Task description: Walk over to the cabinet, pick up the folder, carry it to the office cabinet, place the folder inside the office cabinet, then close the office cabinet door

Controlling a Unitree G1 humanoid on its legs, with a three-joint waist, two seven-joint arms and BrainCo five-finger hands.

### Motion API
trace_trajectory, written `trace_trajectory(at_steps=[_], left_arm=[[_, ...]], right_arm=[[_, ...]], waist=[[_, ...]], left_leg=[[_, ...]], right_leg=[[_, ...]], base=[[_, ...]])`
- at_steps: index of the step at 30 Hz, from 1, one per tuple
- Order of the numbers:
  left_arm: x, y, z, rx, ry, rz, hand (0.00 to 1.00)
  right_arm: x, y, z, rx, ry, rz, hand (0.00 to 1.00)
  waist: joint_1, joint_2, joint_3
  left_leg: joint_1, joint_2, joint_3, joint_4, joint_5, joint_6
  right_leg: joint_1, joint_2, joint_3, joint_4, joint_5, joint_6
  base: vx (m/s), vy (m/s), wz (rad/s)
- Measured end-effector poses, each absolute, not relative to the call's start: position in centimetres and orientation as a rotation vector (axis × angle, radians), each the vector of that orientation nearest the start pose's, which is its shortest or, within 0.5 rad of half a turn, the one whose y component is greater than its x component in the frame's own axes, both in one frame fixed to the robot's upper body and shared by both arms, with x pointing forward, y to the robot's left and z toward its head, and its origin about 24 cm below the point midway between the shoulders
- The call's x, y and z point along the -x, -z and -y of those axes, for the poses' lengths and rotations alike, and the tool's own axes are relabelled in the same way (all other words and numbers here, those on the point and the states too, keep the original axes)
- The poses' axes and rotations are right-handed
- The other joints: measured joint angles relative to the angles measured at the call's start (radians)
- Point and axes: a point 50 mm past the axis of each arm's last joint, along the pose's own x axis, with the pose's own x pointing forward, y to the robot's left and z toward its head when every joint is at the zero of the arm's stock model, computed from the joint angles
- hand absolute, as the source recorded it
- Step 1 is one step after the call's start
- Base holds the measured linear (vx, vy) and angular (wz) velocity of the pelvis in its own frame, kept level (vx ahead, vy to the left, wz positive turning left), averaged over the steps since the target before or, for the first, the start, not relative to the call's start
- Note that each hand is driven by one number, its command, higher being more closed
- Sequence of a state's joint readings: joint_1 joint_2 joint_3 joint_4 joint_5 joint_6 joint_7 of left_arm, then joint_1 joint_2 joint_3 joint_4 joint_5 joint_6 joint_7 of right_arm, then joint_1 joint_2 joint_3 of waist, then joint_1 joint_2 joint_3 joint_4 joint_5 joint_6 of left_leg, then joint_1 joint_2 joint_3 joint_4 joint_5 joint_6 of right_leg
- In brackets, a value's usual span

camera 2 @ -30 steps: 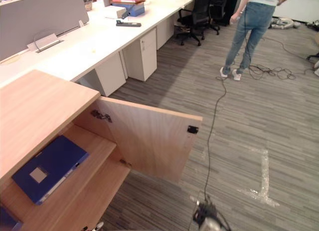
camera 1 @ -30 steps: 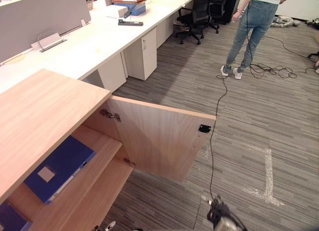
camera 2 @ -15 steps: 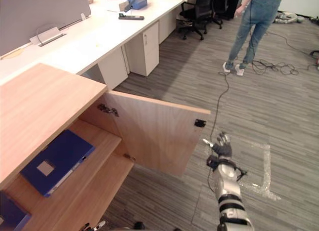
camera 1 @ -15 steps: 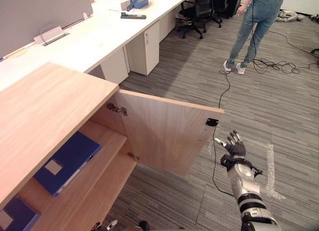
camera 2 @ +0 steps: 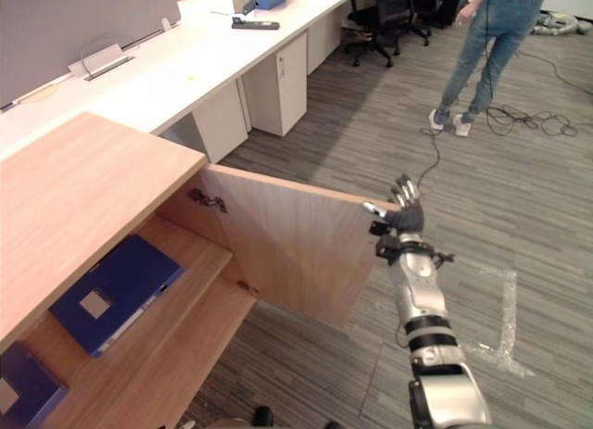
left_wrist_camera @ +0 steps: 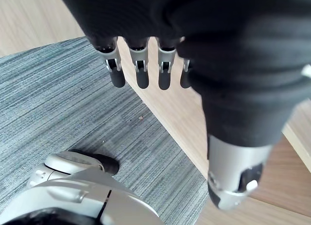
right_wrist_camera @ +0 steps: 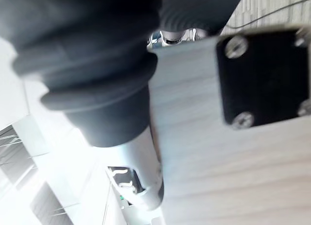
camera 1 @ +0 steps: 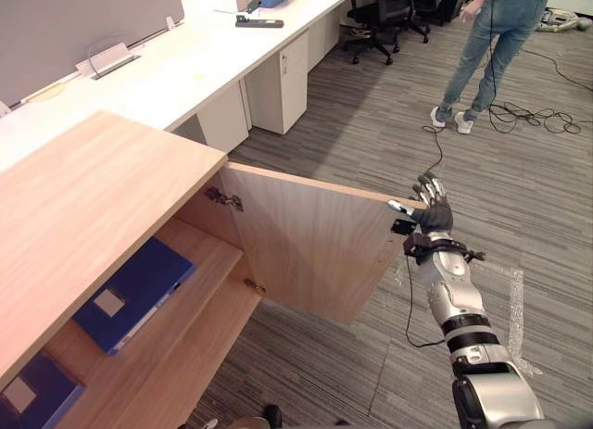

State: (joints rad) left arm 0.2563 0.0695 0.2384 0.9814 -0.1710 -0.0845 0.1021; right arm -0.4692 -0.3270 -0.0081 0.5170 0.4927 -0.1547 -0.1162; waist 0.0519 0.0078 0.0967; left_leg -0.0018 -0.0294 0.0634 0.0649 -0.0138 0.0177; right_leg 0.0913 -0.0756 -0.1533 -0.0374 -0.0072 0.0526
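Here, the office cabinet (camera 1: 83, 207) stands open, the folder (camera 1: 134, 295) inside it and the right robot hand (camera 1: 433, 216) at the door's free edge.
The cabinet is light wood with a broad flat top, and behind it runs a long white bench (camera 1: 176, 72). The cabinet door (camera 1: 315, 248) is swung wide out over the grey carpet. A person (camera 1: 486, 49) in jeans stands well apart across the floor. The blue folder lies flat on the upper shelf (camera 1: 199, 253), and a second blue folder (camera 1: 32, 397) shows on the same shelf. The right robot hand is raised beside the door's top outer corner, fingers straight and spread, holding nothing, just beside the black latch plate (right_wrist_camera: 262, 74); actual contact cannot be told. The left robot hand (left_wrist_camera: 139, 72) hangs over the carpet by the cabinet's wood, fingers straight and relaxed, empty.
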Motion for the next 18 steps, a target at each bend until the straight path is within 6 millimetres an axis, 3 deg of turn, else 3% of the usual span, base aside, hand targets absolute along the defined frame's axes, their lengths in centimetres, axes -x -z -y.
trace_trajectory(at_steps=[4,8,18], left_arm=[[-3.4,16.1,-22.0,0.138,-0.536,-1.116,0.0],[-3.2,16.2,-21.9,0.144,-0.512,-1.121,0.0],[-3.1,16.2,-21.8,0.121,-0.426,-1.13,0.0]], right_arm=[[-34.1,-9.6,22.1,-0.021,0.056,0.118,0.0],[-33.5,-9.7,22.5,0.28,-0.168,0.054,0.0],[-32.2,-8.8,22.5,0.6,-0.473,-0.082,0.0]], waist=[[-0.009,0.002,0.003],[-0.016,0.002,0.004],[-0.031,-0.005,0.008]], left_leg=[[-0.002,0.001,-0.002,0.005,0.0,0.0],[-0.003,0.004,-0.004,0.006,-0.001,-0.001],[0.003,0.016,-0.003,0.009,-0.003,-0.005]], right_leg=[[0.001,0.0,-0.002,0.0,0.001,-0.001],[0.001,0.004,-0.002,-0.001,0.001,-0.002],[0.0,0.009,0.011,0.009,0.001,-0.003]], base=[[0.0,0.0,0.0],[0.0,0.0,0.0],[-0.01,0.003,-0.01]])
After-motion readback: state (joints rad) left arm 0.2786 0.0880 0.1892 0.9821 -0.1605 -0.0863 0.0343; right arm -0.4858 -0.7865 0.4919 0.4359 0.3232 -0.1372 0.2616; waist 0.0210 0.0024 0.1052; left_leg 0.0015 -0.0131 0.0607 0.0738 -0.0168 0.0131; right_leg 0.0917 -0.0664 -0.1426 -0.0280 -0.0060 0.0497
